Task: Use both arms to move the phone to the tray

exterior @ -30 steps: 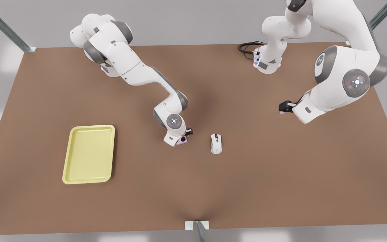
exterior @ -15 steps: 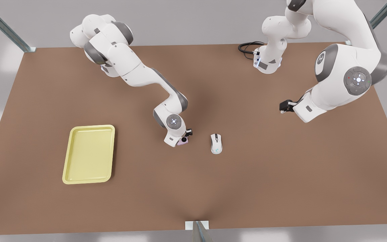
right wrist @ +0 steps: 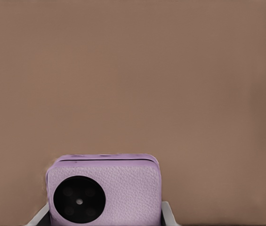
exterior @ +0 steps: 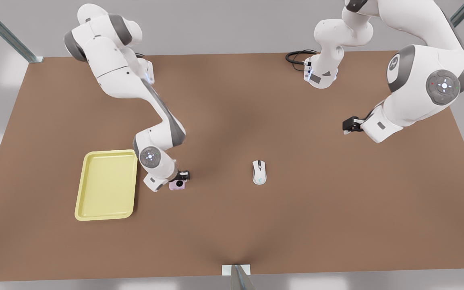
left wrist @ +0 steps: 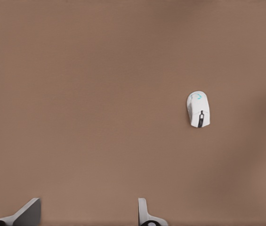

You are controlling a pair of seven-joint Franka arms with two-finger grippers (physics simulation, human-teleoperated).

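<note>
The pink-lilac phone (exterior: pixel 177 185) with its dark round lens is held in my right gripper (exterior: pixel 178 180), which is shut on it, a short way to the front view's right of the pale yellow tray (exterior: pixel 107 152). In the right wrist view the phone (right wrist: pixel 105 186) sits between the two fingertips (right wrist: pixel 166 213), above bare table. My left gripper (exterior: pixel 347 125) hangs open at the front view's right, far from the phone. Its fingers (left wrist: pixel 143 210) stand wide apart with nothing between them.
A white computer mouse (exterior: pixel 259 172) lies mid-table, also seen in the left wrist view (left wrist: pixel 198 108). A black cable (exterior: pixel 296 56) coils by the far arm base. The brown table (exterior: pixel 296 221) spreads wide in front.
My right arm has swung toward the front view's left with the phone, ending close to the tray. The left arm has drawn back slightly to the right.
</note>
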